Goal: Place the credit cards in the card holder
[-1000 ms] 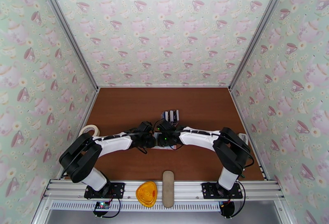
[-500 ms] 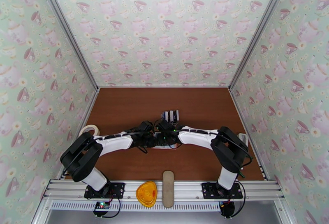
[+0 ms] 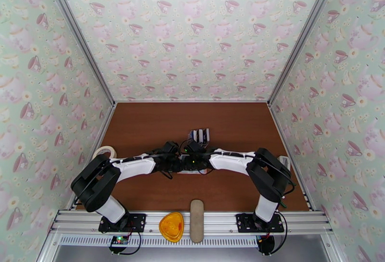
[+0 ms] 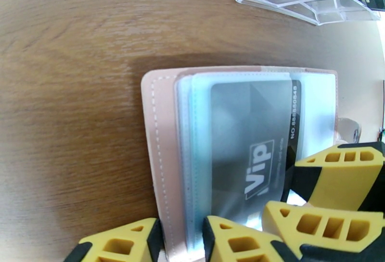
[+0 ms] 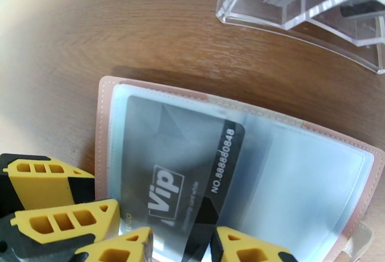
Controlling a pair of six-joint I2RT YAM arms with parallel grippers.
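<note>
From above, both arms [image 3: 139, 164] stood tip to tip over the brown bench [image 3: 144, 123], near the striped credit cards [image 3: 199, 135]. Left wrist: the left gripper [image 4: 179, 231], jaws narrowly parted, straddled the stitched edge of the flat pink card holder [image 4: 161, 162]. Right wrist: the right gripper [image 5: 182, 239], jaws parted, flanked a glossy black VIP card [image 5: 168, 162] partly under a translucent sleeve [image 5: 115, 128].

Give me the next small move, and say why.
Likely slide the card a little deeper into its sleeve, toward the holder's stitched edge. The card's numbered end lies bare outside the sleeve. The right gripper is at the card's near corner, and the left gripper straddles the holder's edge.
</note>
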